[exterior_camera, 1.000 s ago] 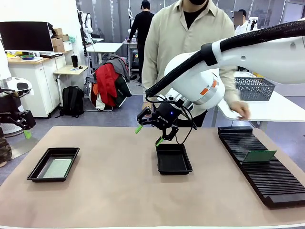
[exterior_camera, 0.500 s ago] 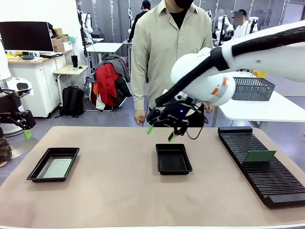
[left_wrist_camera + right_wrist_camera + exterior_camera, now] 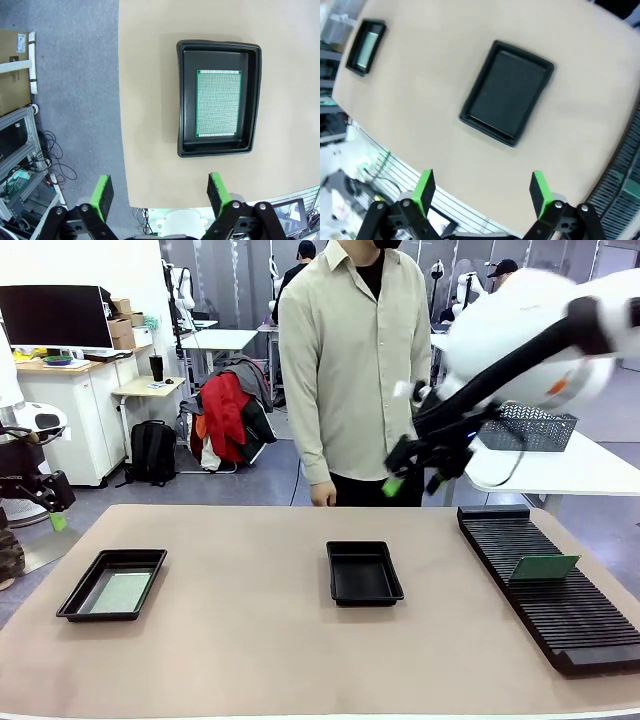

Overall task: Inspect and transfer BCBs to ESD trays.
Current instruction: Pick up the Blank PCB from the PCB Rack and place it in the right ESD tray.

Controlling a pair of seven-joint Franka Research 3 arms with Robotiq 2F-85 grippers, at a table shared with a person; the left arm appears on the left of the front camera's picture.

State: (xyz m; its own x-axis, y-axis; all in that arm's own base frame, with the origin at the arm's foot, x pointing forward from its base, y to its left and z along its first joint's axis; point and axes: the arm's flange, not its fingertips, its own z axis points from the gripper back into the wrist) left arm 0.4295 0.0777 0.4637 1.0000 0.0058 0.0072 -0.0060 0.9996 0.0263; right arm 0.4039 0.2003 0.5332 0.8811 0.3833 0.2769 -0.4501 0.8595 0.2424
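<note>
1. Left wrist view: the left tool [image 3: 160, 192] hangs released, its green pads wide apart and holding nothing. It sits over the bench [image 3: 150, 125] edge at the bottom of the frame. The left tray [image 3: 218, 46] lies at upper right, with a BCB [image 3: 218, 102] flat on its floor.
2. Right wrist view: the right tool [image 3: 482, 192] is also released and grasps nothing, high above the bench. The middle tray [image 3: 470, 120] sits at centre frame, its black floor bare.
3. Front view: the left tray is at lower left of the bench and the middle tray is at centre, well apart.
4. At lower right, a long ribbed rack [image 3: 575, 630] holds a second BCB [image 3: 541, 567], tilted in its slots.
5. The right tool is raised at upper right of centre, well above the bench.
6. Behind it, a person [image 3: 350, 370] stands at the far side of the bench.
7. Farther off at right, a mesh basket [image 3: 535, 425] rests on a white table.
</note>
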